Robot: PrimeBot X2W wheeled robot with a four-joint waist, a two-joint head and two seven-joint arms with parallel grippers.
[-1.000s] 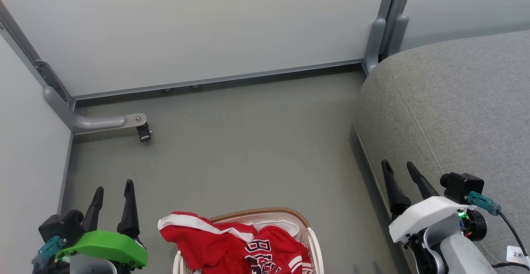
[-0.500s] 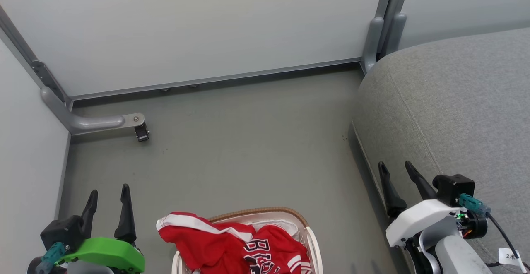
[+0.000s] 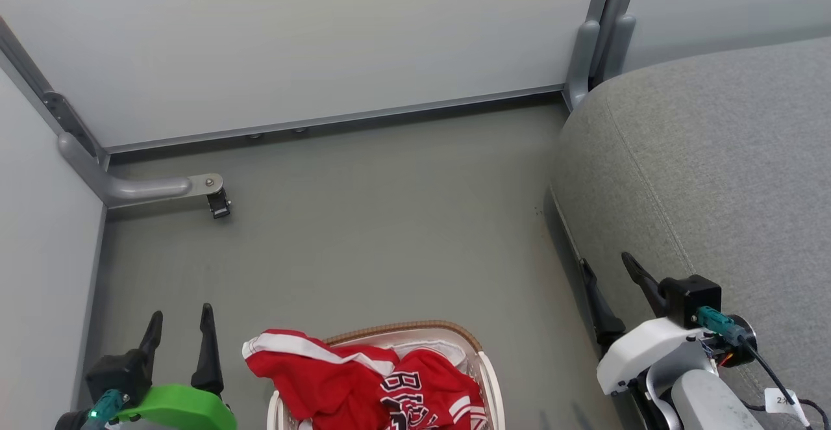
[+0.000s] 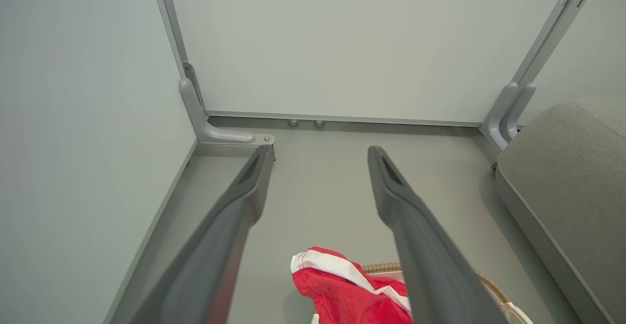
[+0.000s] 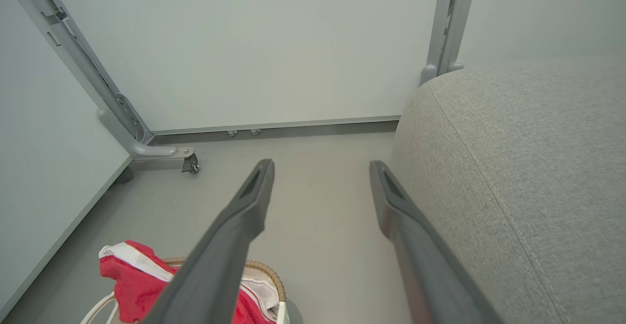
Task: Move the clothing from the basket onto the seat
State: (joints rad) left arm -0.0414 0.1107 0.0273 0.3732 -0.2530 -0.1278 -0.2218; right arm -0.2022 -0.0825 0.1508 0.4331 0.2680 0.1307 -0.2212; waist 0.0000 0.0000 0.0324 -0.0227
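Red clothing [image 3: 363, 378] lies heaped in the basket [image 3: 483, 365], near centre in the head view. A white-striped piece drapes over the basket's left rim, and the lettered jersey lies to its right. Left gripper [image 3: 182, 313] hovers left of the basket, jaws apart, holding nothing. Right gripper [image 3: 605, 260] hovers to the right, in front of the near-left flank of the grey seat [image 3: 714, 157], jaws likewise apart and empty. No garment shows on the visible part of the seat.

Left wrist view: fingers spread, nothing between them. The striped hem shows low between them, with bare floor farther off.

Right wrist view: fingers spread and empty. Basket and clothing are low left; the seat is on the right.

Judgement: no transfer has started, and the step in hand is the reach into the basket. Take the overhanging striped piece first. Pinch a thick fold, not the white liner, then lift high enough to clear the rim before swinging right.
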